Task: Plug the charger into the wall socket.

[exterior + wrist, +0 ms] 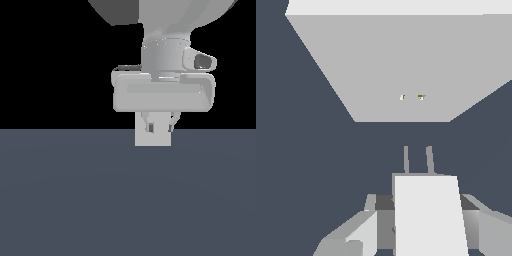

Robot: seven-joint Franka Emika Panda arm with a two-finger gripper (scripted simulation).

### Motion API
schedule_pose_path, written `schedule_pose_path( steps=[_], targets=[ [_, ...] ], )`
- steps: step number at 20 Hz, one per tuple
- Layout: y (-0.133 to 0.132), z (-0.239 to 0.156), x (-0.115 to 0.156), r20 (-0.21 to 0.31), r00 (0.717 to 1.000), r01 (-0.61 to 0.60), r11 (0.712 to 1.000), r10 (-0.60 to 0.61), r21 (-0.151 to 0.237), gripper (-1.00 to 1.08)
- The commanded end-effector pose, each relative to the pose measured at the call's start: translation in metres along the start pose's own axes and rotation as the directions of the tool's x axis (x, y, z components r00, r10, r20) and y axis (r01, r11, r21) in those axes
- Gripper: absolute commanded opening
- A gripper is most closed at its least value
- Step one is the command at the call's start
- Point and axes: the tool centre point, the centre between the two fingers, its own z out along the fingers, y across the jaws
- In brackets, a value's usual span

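Wrist view shows the charger (428, 215) gripped between the fingers (363, 227) of the gripper (426, 220), its two prongs (417, 159) pointing toward the wall socket (406, 65) (holes roughly ahead), near but not touching, above the dark floor (75, 200).

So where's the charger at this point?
The charger sits in the end effector, low in the middle of the exterior view just above the floor. In the wrist view its prongs point at the wall socket, short of its holes.
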Motion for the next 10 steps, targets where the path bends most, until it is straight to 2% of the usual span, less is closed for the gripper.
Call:
schedule_pose_path(
  steps=[1, 10],
  targets=[
    [-0.0002, -0.0002, 0.0004, 0.0, 1.0, 0.003, 1.0, -0.003, 0.001, -1.0],
    [-0.0003, 0.0018, 0.0067, 0.0, 1.0, 0.002, 1.0, -0.002, 0.001, -1.0]
  ],
)
